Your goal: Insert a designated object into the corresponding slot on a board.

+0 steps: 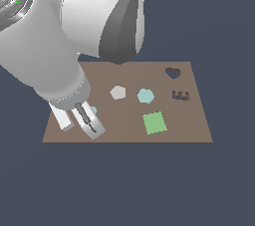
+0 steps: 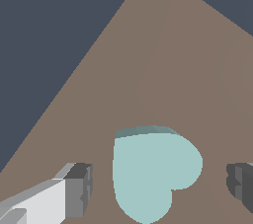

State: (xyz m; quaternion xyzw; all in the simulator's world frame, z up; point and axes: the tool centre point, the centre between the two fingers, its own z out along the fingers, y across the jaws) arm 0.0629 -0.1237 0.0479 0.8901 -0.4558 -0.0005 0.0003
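I have the gripper [image 2: 157,188] spread wide, one finger either side of the small pale teal heart-shaped flat block [image 2: 153,173], which lies flat on the large brown rectangular board [image 1: 124,130] between the pads without touching either. In the exterior view the heart sits near the board's 8 o'clock corner, mostly hidden behind the fingers [image 1: 89,120], while the dark heart-shaped recess [image 1: 173,73] lies well apart towards 1 o'clock, just above the dark blocky E-shaped recess [image 1: 181,95]. My worry is the close: the lobed outline may twist as the pads meet it, leaving the heart misaligned with its slot. On the carry, I could also clip the pale teal hexagon [image 1: 145,95].
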